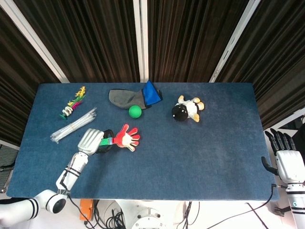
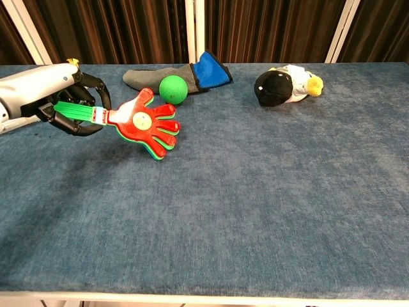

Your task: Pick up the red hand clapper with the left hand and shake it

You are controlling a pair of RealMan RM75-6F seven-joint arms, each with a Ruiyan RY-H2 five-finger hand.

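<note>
The red hand clapper has a red palm, green layers beneath and a green handle. My left hand grips that handle at the table's left side, fingers curled around it. The clapper is raised a little off the blue cloth and points right. My right hand hangs off the table's right edge with its fingers apart and nothing in it; only the head view shows it.
A green ball lies just behind the clapper, against a grey and blue sock. A plush toy sits mid-right. Clear straws and a colourful toy lie at far left.
</note>
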